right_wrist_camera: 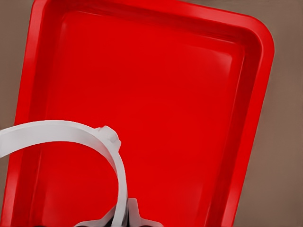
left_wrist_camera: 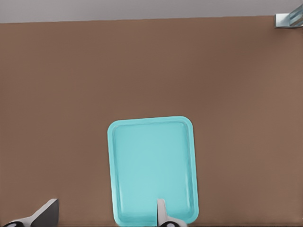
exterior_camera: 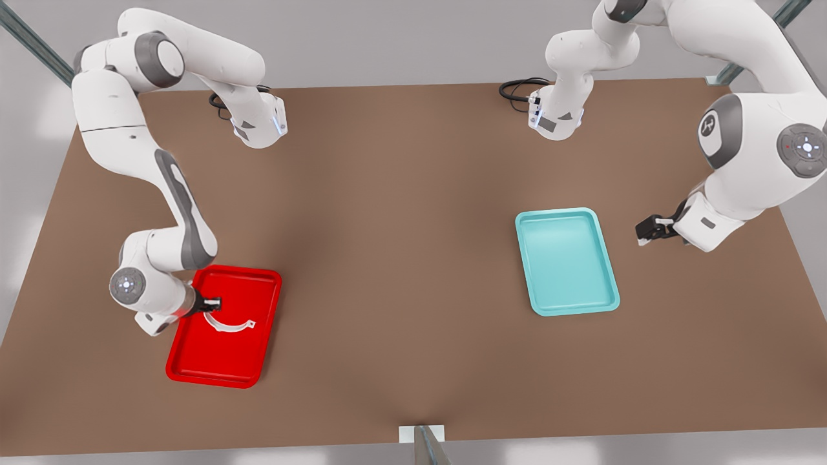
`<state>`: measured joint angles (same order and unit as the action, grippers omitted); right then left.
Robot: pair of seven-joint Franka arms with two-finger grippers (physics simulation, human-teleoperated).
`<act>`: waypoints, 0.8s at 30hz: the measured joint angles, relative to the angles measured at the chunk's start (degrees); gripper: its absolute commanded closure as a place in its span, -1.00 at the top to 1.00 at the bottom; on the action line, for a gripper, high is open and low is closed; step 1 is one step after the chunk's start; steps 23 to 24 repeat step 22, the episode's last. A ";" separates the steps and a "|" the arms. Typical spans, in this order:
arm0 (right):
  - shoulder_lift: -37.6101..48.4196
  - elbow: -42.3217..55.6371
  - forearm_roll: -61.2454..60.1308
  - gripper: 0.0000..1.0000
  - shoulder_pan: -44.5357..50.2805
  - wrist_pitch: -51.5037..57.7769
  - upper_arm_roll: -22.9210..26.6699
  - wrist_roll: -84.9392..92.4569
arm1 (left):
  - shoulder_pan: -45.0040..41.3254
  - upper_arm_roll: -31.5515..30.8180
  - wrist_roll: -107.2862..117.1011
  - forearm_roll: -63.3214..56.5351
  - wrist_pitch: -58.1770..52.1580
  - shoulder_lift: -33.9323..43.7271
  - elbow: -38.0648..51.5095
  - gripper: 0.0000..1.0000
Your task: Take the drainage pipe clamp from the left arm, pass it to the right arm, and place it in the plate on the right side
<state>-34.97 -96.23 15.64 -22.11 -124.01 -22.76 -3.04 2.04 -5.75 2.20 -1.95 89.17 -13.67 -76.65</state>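
The red plate (exterior_camera: 194, 361) lies near the table's front edge on the front view's left. My right gripper (exterior_camera: 213, 302) reaches over its far-left part and is shut on one end of the drainage pipe clamp (exterior_camera: 227, 325), a thin white half-ring. In the right wrist view the clamp (right_wrist_camera: 61, 132) curves away from the right gripper (right_wrist_camera: 124, 218) above the plate's floor (right_wrist_camera: 180, 94); I cannot tell whether it touches the floor. My left gripper (exterior_camera: 646, 230) waits open beside the table's right edge, holding nothing, its fingers wide apart in the left wrist view (left_wrist_camera: 104, 215).
A teal tray (exterior_camera: 568, 258) (left_wrist_camera: 151, 165) lies on the front view's right, just inward of the left gripper. Black cables (exterior_camera: 517, 87) sit at the arm bases along the back edge. A metal post (exterior_camera: 423, 442) stands at the middle of the front edge.
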 measured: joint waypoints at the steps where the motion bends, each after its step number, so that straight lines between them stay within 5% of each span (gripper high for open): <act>1: -0.46 0.07 0.83 -0.28 -0.24 -0.36 0.00 0.16 | 0.00 0.03 -0.27 0.20 -0.33 -0.06 0.05 1.00; 2: -0.75 0.10 1.76 0.56 -0.45 -0.66 0.01 0.14 | -0.03 0.04 -0.55 0.34 -0.75 -0.07 0.19 1.00; 5: -1.00 0.13 5.31 0.99 -0.54 -1.23 -0.01 -1.41 | -0.06 0.25 -1.59 0.56 -1.71 -0.10 0.31 1.00; 12: 9.55 14.22 3.31 1.00 -0.31 7.98 -7.22 -2.01 | 0.43 0.32 -3.51 0.77 -2.69 -0.41 0.33 1.00; 13: 12.19 15.96 1.44 1.00 2.05 10.84 -4.32 -1.77 | 0.42 0.32 -3.73 0.80 -2.75 -0.43 0.33 1.00; 15: 17.46 20.10 -4.50 1.00 15.50 17.05 13.09 -0.91 | 0.40 0.32 -4.13 0.83 -2.85 -0.53 0.33 1.00; 16: 21.04 19.94 -6.64 1.00 18.66 19.95 17.59 -0.42 | 0.37 0.32 -4.31 0.84 -2.89 -0.58 0.33 1.00; 19: 24.89 16.81 -10.82 1.00 21.72 25.21 21.49 0.82 | 0.25 0.32 -4.80 0.92 -2.97 -0.63 0.33 1.00; 24: 24.50 17.11 -12.96 1.00 22.36 29.39 20.83 1.63 | 0.09 0.26 -5.21 0.97 -3.02 -0.81 0.33 1.00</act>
